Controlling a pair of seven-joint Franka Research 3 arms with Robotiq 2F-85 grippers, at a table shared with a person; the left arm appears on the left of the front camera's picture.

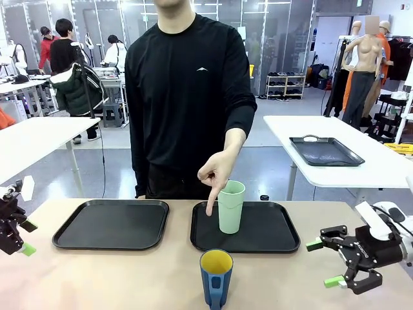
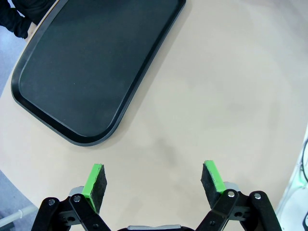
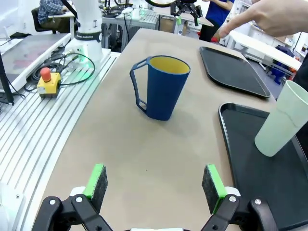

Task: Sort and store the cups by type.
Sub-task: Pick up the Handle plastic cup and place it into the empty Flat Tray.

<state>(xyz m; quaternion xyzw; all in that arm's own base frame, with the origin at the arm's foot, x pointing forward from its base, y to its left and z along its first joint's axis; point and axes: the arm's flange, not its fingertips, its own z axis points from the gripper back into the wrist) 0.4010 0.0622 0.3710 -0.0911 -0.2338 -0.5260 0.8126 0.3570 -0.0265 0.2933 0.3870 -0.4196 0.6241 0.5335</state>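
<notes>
While the left gripper (image 2: 154,180) hangs over bare tabletop with its jaws spread wide and nothing between them, the left tray (image 1: 110,223) lies just beside it. The person's hand (image 1: 216,174) points a finger down at the right tray (image 1: 271,232), just beside the mint-green tumbler (image 1: 231,206) standing upright on it. The blue mug (image 1: 215,274) stands on the table before that tray. The right gripper (image 1: 324,263) hovers farther right, jaws wide apart, holding nothing.

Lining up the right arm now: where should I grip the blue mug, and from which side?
Probably mid-wall on the blue mug, coming in level from where the open right claw sits. It stands upright, apart from the tumbler, its handle jutting sideways, clear of that approach.
</notes>
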